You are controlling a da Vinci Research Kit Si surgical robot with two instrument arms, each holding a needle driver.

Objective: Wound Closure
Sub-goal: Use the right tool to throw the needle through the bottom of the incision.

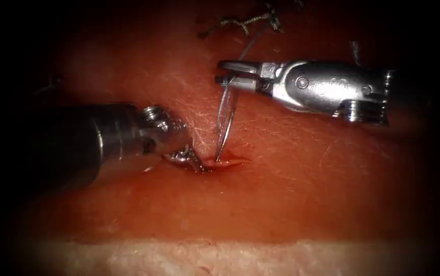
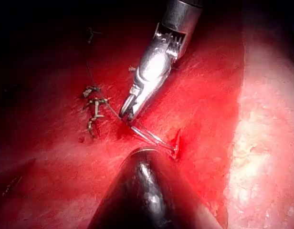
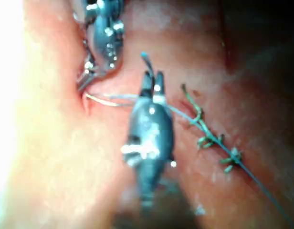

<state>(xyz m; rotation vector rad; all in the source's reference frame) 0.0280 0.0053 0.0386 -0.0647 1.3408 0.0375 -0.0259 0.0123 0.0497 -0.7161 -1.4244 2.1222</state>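
My right tool (image 1: 225,74) comes in from the right, above the cut (image 1: 233,162), with its jaws parted at the curved needle (image 1: 225,122) near its tail end. From there the needle hangs down, and its tip meets the tissue at the left end of the cut, without visibly going deeper. My left tool (image 1: 187,156) reaches in from the left, its jaws shut on the tissue lip right beside the needle tip. Thread (image 1: 250,46) runs up from the needle's tail towards the far stitches. The left wrist view has the right tool (image 2: 128,112), the needle (image 2: 147,136) and the cut (image 2: 176,140).
A row of knotted stitches with cut thread ends (image 1: 245,21) lies on the far tissue, also in the wrist views as knots (image 2: 94,107) and knots (image 3: 209,138). Red fluid wets the cut. The pale front edge of the tissue (image 1: 230,255) runs along the near side.
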